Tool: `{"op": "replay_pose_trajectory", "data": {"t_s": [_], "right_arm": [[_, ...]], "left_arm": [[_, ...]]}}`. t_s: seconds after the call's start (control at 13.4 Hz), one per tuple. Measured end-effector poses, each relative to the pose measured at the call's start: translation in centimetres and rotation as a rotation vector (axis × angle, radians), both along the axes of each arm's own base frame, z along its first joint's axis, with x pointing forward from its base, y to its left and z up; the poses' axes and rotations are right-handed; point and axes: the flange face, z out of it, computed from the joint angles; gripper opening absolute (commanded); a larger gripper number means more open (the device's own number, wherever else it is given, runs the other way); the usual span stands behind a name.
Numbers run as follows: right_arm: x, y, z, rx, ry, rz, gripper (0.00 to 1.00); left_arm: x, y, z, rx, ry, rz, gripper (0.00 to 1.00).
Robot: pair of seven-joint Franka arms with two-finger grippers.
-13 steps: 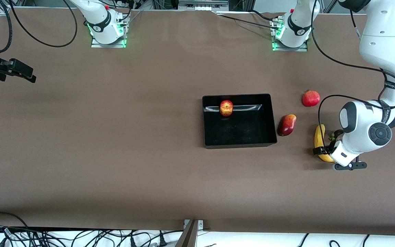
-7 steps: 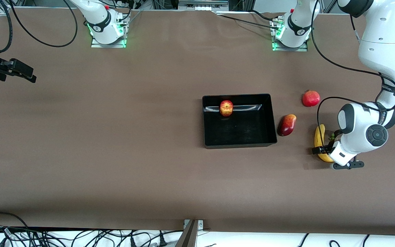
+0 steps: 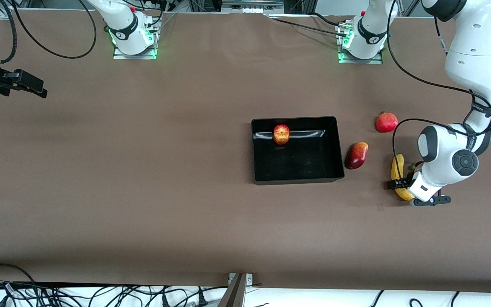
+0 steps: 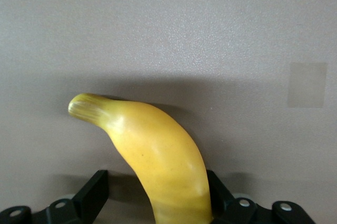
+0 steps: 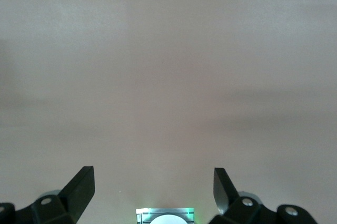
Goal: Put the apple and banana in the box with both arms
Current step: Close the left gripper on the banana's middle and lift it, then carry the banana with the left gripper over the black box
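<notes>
The banana (image 3: 396,168) lies on the table at the left arm's end, beside the dark-red-and-yellow fruit. My left gripper (image 3: 401,187) is down around the end of it nearer the front camera. In the left wrist view the banana (image 4: 158,161) runs between the fingers of the left gripper (image 4: 152,184). The jaws are open: one finger touches the banana, the other stands clear of it. The apple (image 3: 281,134) sits in the black box (image 3: 296,181), against the wall farthest from the front camera. My right gripper (image 3: 32,85) waits open and empty over the table's edge at the right arm's end; it also shows in the right wrist view (image 5: 152,174).
An oblong dark-red-and-yellow fruit (image 3: 356,155) lies just outside the box, between it and the banana. A round all-red fruit with a crown tip (image 3: 386,122) lies farther from the front camera than the banana.
My left gripper and wrist have shifted slightly toward the box, still around the banana. My right gripper has edged a little. The apple and the box have not moved.
</notes>
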Motion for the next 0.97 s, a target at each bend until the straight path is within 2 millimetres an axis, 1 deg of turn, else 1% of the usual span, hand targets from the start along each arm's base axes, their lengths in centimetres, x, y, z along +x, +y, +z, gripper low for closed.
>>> {"op": "replay_pose_trajectory", "data": {"t_s": [0.07,0.15,0.22,0.6,0.67,0.74,0.82,0.89,0.97], "right_arm": [[0.0,0.0,0.1,0.0,-0.001,0.0,1.0],[0.0,0.0,0.1,0.0,-0.002,0.0,1.0],[0.0,0.0,0.2,0.0,-0.003,0.0,1.0],[0.0,0.0,0.2,0.0,-0.001,0.0,1.0],[0.0,0.0,0.2,0.0,-0.001,0.0,1.0],[0.0,0.0,0.2,0.0,-0.001,0.0,1.0],[0.0,0.0,0.2,0.0,-0.001,0.0,1.0],[0.0,0.0,0.2,0.0,-0.001,0.0,1.0],[0.0,0.0,0.2,0.0,-0.002,0.0,1.0]], "left_arm": [[0.0,-0.2,0.1,0.0,-0.002,0.015,0.23],[0.0,-0.6,0.3,-0.001,-0.004,0.023,0.05],[0.1,-1.1,0.4,-0.001,-0.005,0.032,0.0],[0.2,-1.8,0.5,-0.003,-0.004,0.032,0.0],[0.1,-2.4,0.6,-0.004,0.005,0.026,0.0],[0.0,-3.1,1.3,-0.004,0.026,0.021,0.0],[-0.1,-4.1,2.7,0.0,0.058,0.022,0.0],[-0.3,-5.4,5.0,0.007,0.093,0.032,0.0],[-0.6,-7.1,8.1,0.017,0.118,0.05,0.0]]}}
